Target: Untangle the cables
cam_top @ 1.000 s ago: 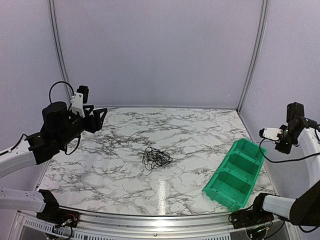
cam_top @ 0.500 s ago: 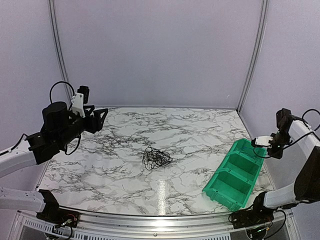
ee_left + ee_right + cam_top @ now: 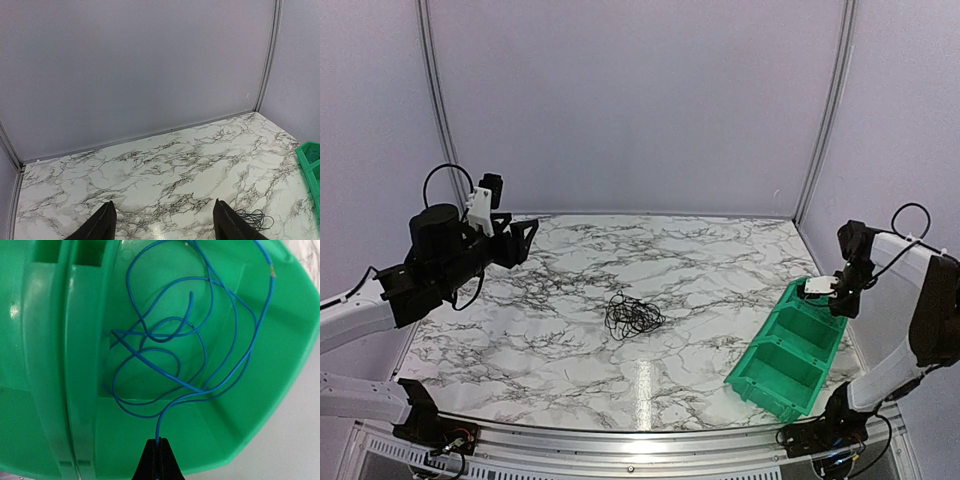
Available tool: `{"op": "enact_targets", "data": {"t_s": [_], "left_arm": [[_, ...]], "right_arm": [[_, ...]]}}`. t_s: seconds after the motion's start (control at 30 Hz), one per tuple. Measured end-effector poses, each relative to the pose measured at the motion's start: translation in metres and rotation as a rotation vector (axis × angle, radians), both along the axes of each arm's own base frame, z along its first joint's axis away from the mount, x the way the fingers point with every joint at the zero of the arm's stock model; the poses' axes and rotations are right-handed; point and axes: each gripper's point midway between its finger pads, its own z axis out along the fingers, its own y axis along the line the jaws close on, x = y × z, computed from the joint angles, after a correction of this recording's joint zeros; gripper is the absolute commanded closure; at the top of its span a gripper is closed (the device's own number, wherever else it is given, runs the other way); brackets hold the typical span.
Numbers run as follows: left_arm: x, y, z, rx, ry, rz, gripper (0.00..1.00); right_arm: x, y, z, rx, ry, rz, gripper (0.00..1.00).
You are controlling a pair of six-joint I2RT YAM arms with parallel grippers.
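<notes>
A small tangle of thin black cables (image 3: 633, 316) lies at the middle of the marble table; its edge shows in the left wrist view (image 3: 256, 218). My left gripper (image 3: 525, 236) hovers open and empty above the table's far left (image 3: 162, 220). My right gripper (image 3: 158, 444) is shut on a thin blue cable (image 3: 165, 360). The blue cable hangs in loops into the end compartment of the green bin (image 3: 250, 405). In the top view the right gripper (image 3: 823, 290) sits over the bin's far end (image 3: 800, 298).
The green bin (image 3: 760, 375) has three compartments and lies slanted at the table's right edge. Lilac walls close the table at the back and both sides. A metal rail runs along the near edge (image 3: 630, 435).
My right arm has swung in from the far right and come down over the green bin's far end. The left arm has shifted very slightly. The black tangle has not moved.
</notes>
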Motion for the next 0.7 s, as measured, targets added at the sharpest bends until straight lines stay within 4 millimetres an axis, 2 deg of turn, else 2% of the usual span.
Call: {"op": "enact_targets", "data": {"t_s": [0.17,0.23,0.27,0.33,0.5,0.7], "left_arm": [[0.000,0.000,0.000,0.000,0.000,0.000,0.31],[0.000,0.000,0.000,0.000,0.000,0.000,0.30],[0.000,0.000,0.000,0.001,0.000,0.000,0.31],[0.001,0.000,-0.001,0.003,0.002,0.001,0.30],[0.001,-0.001,-0.004,0.007,0.008,0.001,0.30],[0.003,-0.001,-0.006,0.013,0.013,0.009,0.30]], "right_arm": [[-0.001,0.000,-0.020,0.009,0.070,-0.023,0.99],[-0.001,0.000,-0.023,0.011,0.078,-0.028,0.90],[-0.001,0.000,-0.022,0.011,0.077,-0.032,0.80],[0.002,-0.001,-0.019,0.011,0.068,-0.047,0.67],[0.010,-0.002,0.001,0.008,0.037,-0.050,0.47],[0.025,-0.004,0.049,-0.002,-0.056,-0.044,0.44]]}}
